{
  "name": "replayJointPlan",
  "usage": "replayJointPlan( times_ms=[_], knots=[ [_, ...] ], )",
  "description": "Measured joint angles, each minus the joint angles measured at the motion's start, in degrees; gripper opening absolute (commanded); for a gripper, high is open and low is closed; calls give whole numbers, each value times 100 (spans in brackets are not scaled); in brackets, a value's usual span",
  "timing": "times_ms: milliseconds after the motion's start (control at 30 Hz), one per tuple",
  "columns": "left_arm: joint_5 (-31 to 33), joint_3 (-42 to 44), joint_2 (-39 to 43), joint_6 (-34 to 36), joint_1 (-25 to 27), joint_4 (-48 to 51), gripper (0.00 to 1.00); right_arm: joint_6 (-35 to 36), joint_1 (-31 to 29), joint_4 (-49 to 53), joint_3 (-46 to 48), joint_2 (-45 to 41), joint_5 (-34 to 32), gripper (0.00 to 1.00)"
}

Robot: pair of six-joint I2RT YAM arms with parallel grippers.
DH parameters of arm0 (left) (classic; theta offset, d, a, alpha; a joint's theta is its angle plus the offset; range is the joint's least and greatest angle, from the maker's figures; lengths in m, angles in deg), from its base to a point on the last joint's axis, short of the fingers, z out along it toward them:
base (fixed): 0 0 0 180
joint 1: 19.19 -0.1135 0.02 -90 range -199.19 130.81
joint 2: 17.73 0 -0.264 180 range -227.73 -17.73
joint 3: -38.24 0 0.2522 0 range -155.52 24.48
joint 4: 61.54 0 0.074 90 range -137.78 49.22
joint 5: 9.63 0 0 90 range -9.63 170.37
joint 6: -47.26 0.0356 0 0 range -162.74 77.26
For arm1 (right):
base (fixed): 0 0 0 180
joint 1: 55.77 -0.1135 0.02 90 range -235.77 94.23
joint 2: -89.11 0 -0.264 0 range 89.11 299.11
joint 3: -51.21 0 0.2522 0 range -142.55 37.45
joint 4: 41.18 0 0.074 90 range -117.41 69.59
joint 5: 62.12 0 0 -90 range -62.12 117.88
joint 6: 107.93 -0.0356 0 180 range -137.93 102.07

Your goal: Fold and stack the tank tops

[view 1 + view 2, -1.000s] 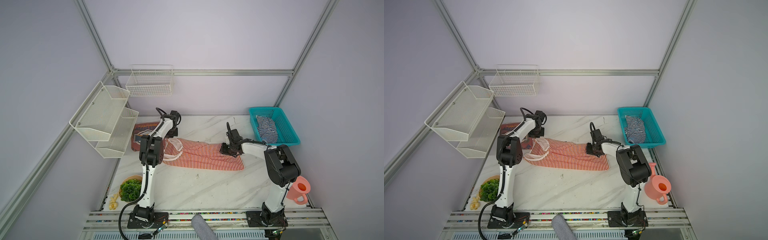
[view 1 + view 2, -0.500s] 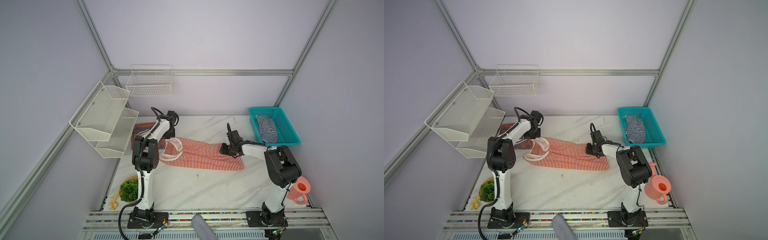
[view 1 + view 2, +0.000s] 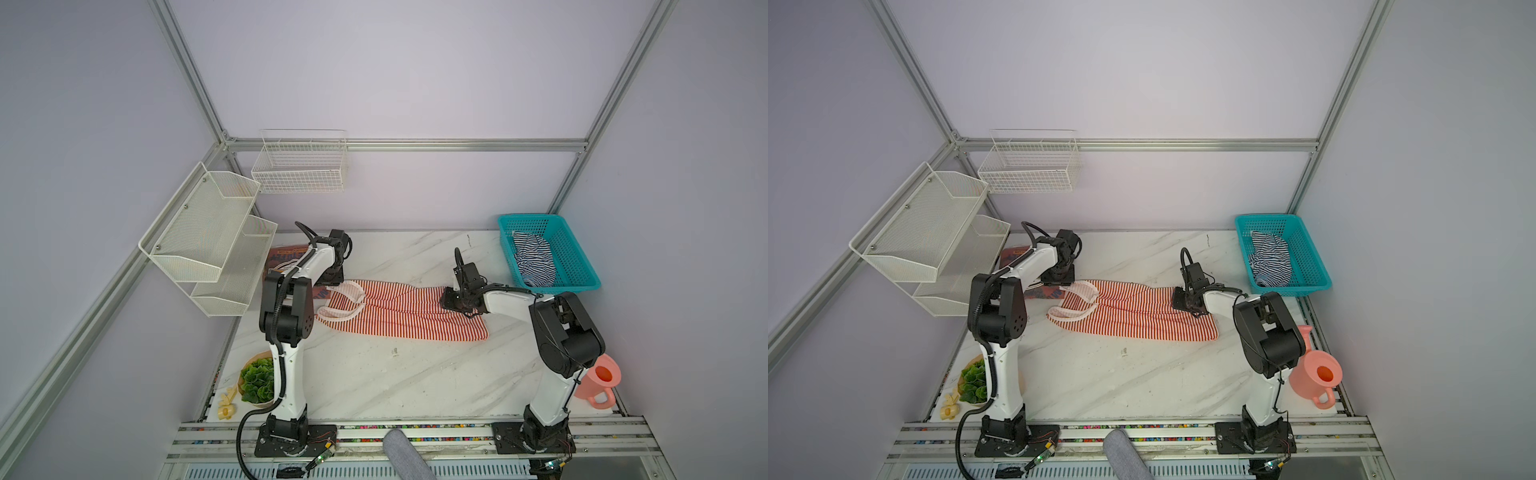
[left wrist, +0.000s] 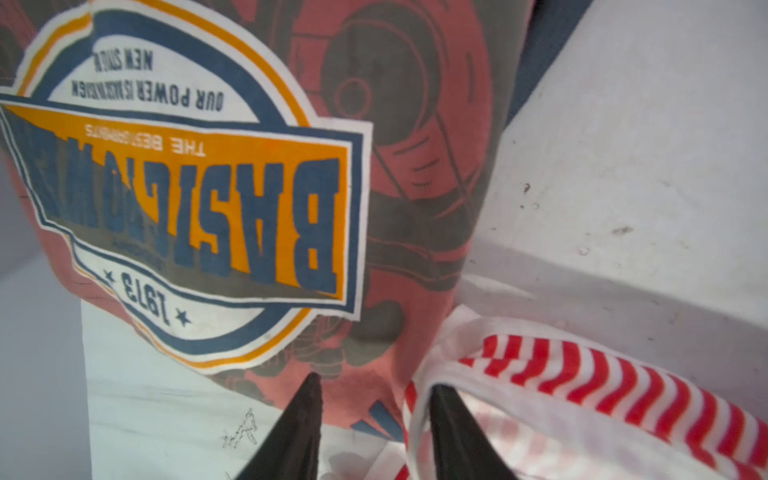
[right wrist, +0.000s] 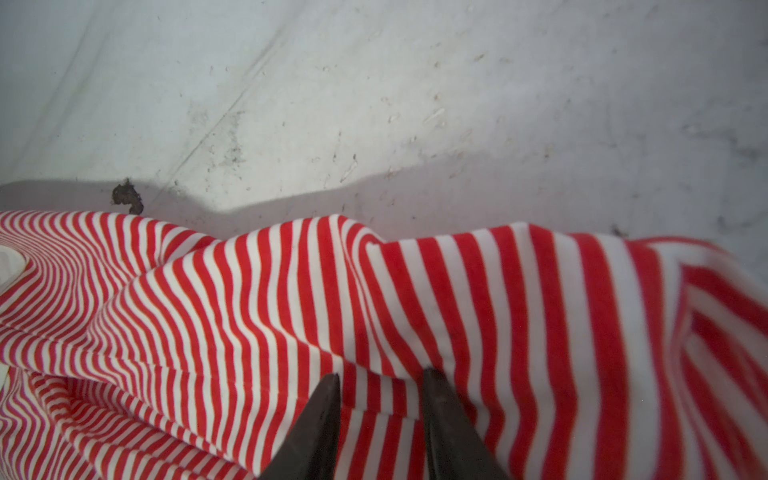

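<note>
1. Top views. I see the red-striped tank top (image 3: 399, 313) (image 3: 1133, 313) spread lengthwise on the table (image 3: 374, 374), with its straps toward the left arm and its hem toward the right arm.
2. The left gripper (image 3: 332, 276) (image 3: 1061, 276) is low at the strap end, just beside the far strap and over the near edge of the rust-red garment (image 3: 286, 255). I cannot read its jaws from up here.
3. The right gripper (image 3: 451, 299) (image 3: 1181, 301) is down on the far hem corner of the same top. Its jaws are hidden by the wrist.
4. The navy-striped tank top (image 3: 534, 259) (image 3: 1268, 259) lies crumpled in the teal basket (image 3: 582, 266) (image 3: 1316, 266), well apart from both grippers.
5. Left wrist. The left gripper (image 4: 374, 386) has its fingers (image 4: 299, 428) apart, and the rust-red garment (image 4: 415, 124) shows in the gap. The pale-trimmed strap (image 4: 582, 374) curls against the inner side of one finger and is partly between them.
6. Right wrist. The right gripper (image 5: 380, 374) has its fingers parted. The rumpled red-striped tank top (image 5: 249, 311) fills the gap, and a raised fold meets one fingertip. I cannot tell whether the cloth is pinched or only lies under the fingers. Bare table (image 5: 374, 83) lies beyond the cloth edge.
</note>
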Motion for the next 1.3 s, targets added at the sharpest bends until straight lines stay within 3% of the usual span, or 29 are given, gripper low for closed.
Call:
replayJointPlan(
  times_ms=[367,600,867,1100,1300],
  knots=[
    [-452,-15,776,-94,57,26,63,162,0,1029,-251,-326,-142,40],
    [-529,131,1241,-280,225,-33,71,374,0,1493,-695,-509,-260,40],
    [-920,553,1246,-514,529,-109,53,629,2,1663,-901,-133,-501,39],
    [-1425,535,629,-507,1576,-442,48,743,2,1735,-702,107,-680,39],
    [-1622,330,-151,-501,1777,-479,46,710,2,1790,-179,-365,-870,39]
  ],
)
